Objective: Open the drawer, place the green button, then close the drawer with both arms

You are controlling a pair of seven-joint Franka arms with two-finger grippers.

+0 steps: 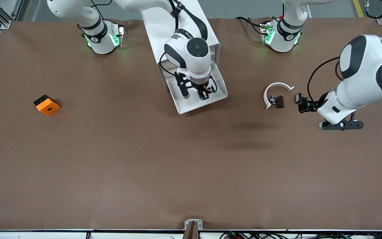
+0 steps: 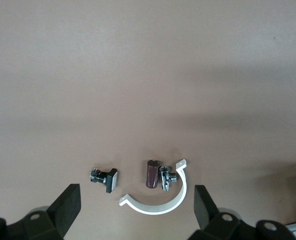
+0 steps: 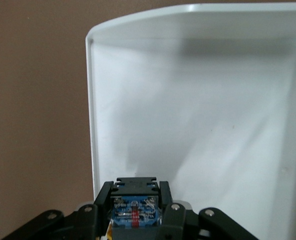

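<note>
Green-capped button (image 3: 136, 210) sits pinched in the right gripper (image 1: 204, 94), which hangs over the pulled-out drawer (image 1: 181, 104); in the right wrist view the tray's white floor lies straight below the fingers. Looks like the drop is next. If the jaws let go this high, I'd guess the little thing bounces or rolls against the tray wall, maybe out over the rim. The cabinet (image 1: 158, 30) stands under the arm. Left gripper (image 2: 138, 210) moves with its jaws wide over the bare table, just short of the small black parts (image 1: 278, 101) and the white curved strip (image 1: 276, 87). An orange cube (image 1: 46, 105) lies well away toward the right arm's end.
</note>
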